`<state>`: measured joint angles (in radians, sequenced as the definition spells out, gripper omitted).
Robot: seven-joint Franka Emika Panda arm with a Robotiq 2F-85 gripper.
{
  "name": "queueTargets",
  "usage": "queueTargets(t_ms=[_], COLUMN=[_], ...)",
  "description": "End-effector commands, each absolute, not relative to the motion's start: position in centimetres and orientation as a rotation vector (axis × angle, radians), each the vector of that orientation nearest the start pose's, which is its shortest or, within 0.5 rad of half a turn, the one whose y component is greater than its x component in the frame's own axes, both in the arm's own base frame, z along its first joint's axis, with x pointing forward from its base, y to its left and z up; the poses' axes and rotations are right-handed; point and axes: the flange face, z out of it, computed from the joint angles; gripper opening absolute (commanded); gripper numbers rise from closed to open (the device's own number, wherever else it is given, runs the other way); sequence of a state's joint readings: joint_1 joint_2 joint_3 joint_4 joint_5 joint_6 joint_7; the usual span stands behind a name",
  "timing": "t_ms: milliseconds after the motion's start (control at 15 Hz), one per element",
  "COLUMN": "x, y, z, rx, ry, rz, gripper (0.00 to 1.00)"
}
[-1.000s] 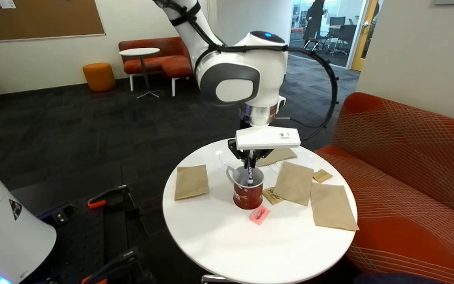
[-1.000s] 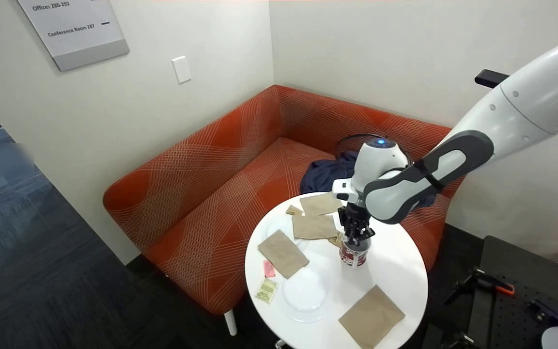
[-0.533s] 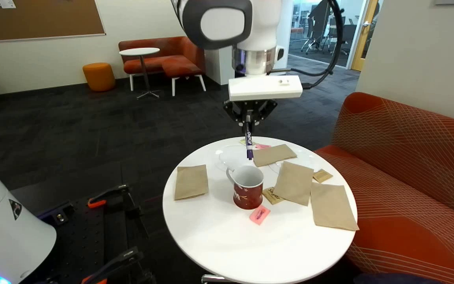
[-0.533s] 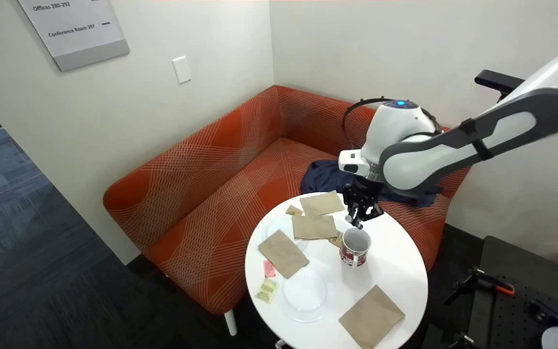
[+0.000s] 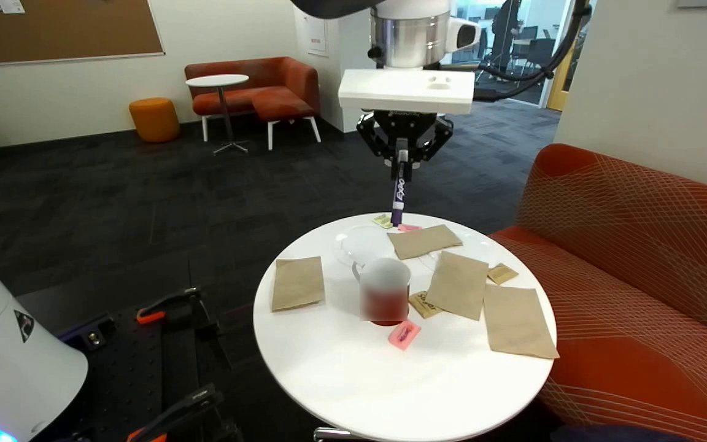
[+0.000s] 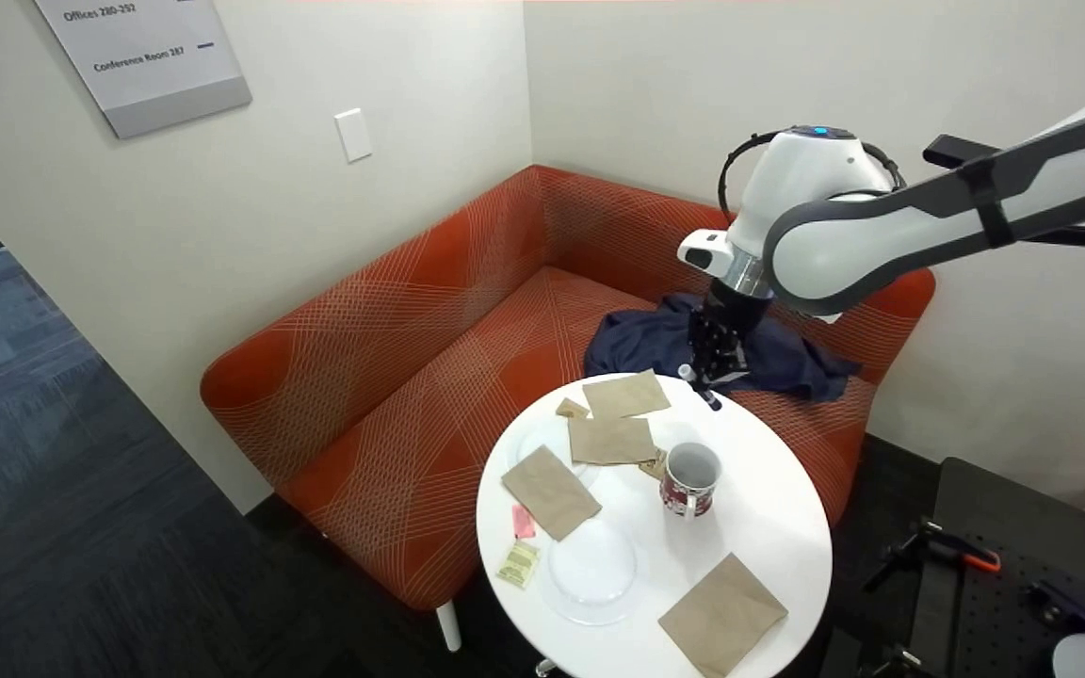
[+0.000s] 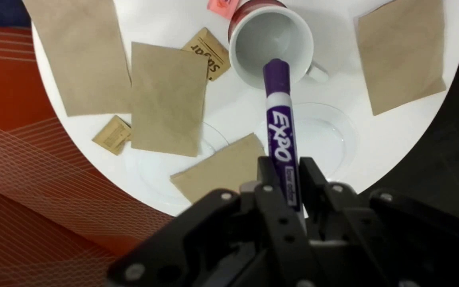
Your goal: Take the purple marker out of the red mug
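The Robotiq gripper [image 7: 285, 169] is clamped on the purple Expo marker [image 7: 279, 119], its dark, narrow fingers [image 7: 267, 172] set against both sides of the smooth, slim barrel. The marker hangs in the air, outside the red mug [image 6: 688, 497] and well apart from it, slightly tilted, with its rounded purple cap lowest and a white band above that. The mug, a short cylinder, stands upright on the round white tabletop [image 5: 341, 380]; it has a smooth pale inside with a soft highlight, a pale looped handle and white patterning over dark red, though blur smears its body in an exterior view. Around it lie four flat, matte brown paper napkins [image 7: 169, 99] with straight edges. A tan paper sugar packet [image 7: 213, 56] meets the edge of one napkin near the mug, and a pink packet [image 5: 404, 334] lies just beside the mug's base. Two round, transparent plates [image 6: 590, 614] are partly covered by napkins, with a pale yellow packet [image 6: 518, 565] beside one. The sofa [image 6: 392, 395] wears orange-red fabric crossed by fine pale lines, and a crumpled dark blue cloth [image 6: 637, 341] lies on its seat.
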<state>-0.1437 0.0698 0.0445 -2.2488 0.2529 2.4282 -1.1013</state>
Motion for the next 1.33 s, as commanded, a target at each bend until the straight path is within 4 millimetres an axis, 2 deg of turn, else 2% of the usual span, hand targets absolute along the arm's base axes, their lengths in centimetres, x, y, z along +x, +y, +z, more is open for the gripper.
queueTargets(t_ms=[0,400,667,1000,1267], x=[55.3,56.8,57.6,58.6,59.0], y=[-6.4,-8.5,-9.8,-10.8,-11.8], z=[34.2,31.1,28.3,23.9,20.3], rx=[-2.943,-3.18,-3.242,-3.233,-3.225], ry=[-0.951,-0.511,-0.276,-0.167,-0.173], rz=[-0.282,-0.101,0.019,0.105,0.187], gripper=[0.05,0.05,0.05,0.05,0.05])
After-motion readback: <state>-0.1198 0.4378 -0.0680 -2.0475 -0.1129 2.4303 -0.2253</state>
